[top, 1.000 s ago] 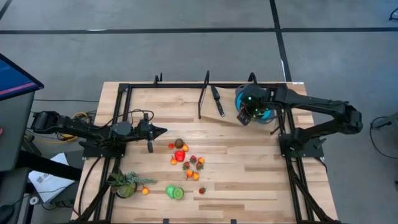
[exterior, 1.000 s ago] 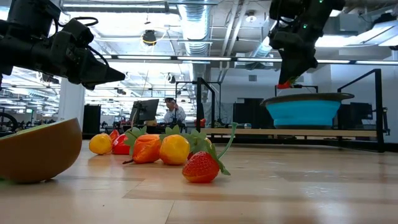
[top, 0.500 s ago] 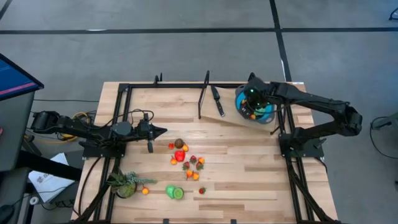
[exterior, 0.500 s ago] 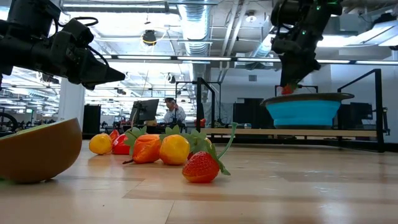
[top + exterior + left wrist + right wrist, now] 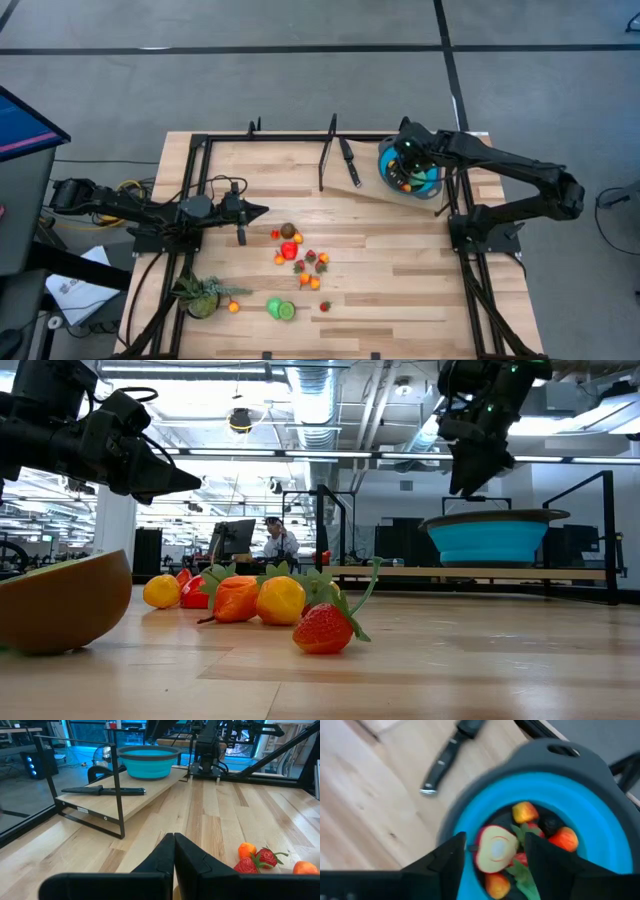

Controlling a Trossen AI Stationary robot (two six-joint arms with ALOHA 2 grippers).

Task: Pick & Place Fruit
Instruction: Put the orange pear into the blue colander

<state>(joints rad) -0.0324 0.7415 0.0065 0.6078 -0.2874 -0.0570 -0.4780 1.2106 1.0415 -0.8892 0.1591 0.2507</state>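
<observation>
Blur softens the right wrist view, so the pieces inside the blue bowl (image 5: 540, 795) are hard to name beyond a cut half with a pale face (image 5: 493, 849) among red, orange and yellow fruit; in the high view the right arm covers part of the bowl's rim. The right gripper (image 5: 407, 160) hangs over the bowl at the table's one o'clock corner, fingers spread with nothing between them, the fruit directly below and apart from them. The rest of the fruit (image 5: 298, 255) lies scattered near the table's centre, well apart from that gripper toward seven o'clock, with a green piece (image 5: 281, 309) further toward six o'clock. The left gripper (image 5: 256, 211) waits at eleven o'clock of the scattered fruit, fingers pressed together and holding nothing. A black-handled knife (image 5: 348, 161) rests on the raised board just at nine o'clock of the bowl. A spiky green plant (image 5: 203, 294) sits at the table's seven o'clock corner. In the low view a large brown half (image 5: 60, 603) is cut off at the edge, and a person (image 5: 277, 540) sits far behind.
</observation>
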